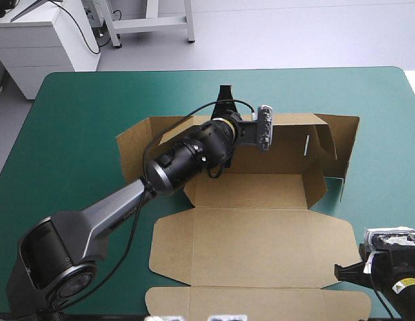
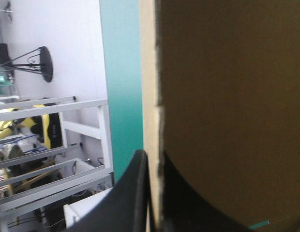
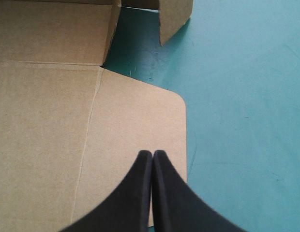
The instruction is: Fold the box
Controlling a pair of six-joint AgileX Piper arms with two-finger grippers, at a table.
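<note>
Brown box (image 1: 261,234) lies part-raised on the teal-green cover (image 1: 73,134). The left gripper (image 1: 225,95) is clamped on its far wall (image 1: 288,137), and a hard pull could crease it. The right gripper (image 3: 153,153), fingers together over the box's lid flap (image 3: 140,121), anchors nothing, so the box may slide.

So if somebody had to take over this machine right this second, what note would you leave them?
Left end effector: shut on the top edge of the far wall of the brown cut-board box.
Right end effector: shut, holding nothing, over a rounded flap corner on the box's near right side.
Done: far wall and right end panels are raised.
Left: the big lid panel and near flaps lie flat on the teal-green table cover; the walls look untucked.
</note>
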